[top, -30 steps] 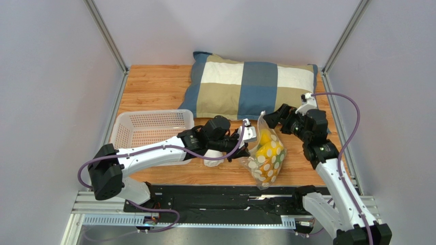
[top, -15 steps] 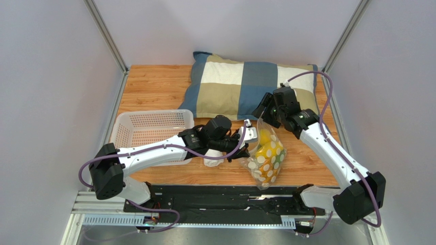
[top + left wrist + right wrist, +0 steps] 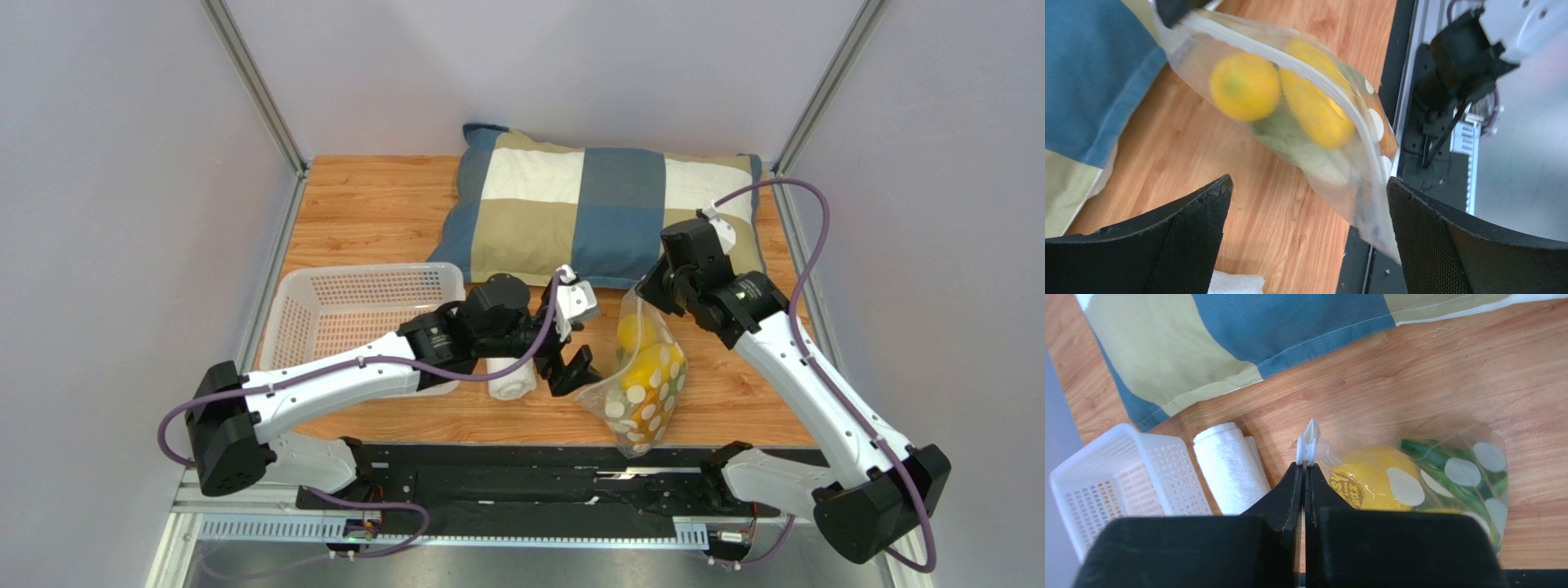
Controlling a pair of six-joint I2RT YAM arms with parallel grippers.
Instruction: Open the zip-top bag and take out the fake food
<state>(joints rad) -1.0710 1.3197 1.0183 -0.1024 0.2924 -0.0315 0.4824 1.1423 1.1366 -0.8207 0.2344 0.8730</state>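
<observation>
The zip-top bag (image 3: pixel 640 382), clear with pale round dots, stands tilted near the near edge of the desk (image 3: pixel 368 214), right of its middle. Its lower end reaches that edge and its top corner is lifted. Inside it the fake food shows through the plastic: a round yellow fruit and a longer, lobed yellow piece pressed side by side, with the green leafy vegetable (image 3: pixel 1287 135) under them. In the right wrist view one yellow piece lies nearest the lifted corner and the green leaves (image 3: pixel 1438 471) lie farther down the bag.

The right claw (image 3: pixel 1304 468) is closed on the bag's top corner, with the white zip strip pinched between its two fingers and poking out just past the tips. The left claw (image 3: pixel 1309 182) is spread wide and holds nothing. It sits just beside the bag's left side, its black fingers (image 3: pixel 1192 220) pointing toward the bag's lower half.

A rolled white towel (image 3: pixel 509 380) lies on the desk just left of the bag, beneath the left arm's wrist. A white plastic basket (image 3: pixel 356 279) stands left of the towel, against the desk's left edge. A checked pillow (image 3: pixel 601 214) in blue, tan and cream lies along the far edge of the desk, behind the bag and the right claw.
</observation>
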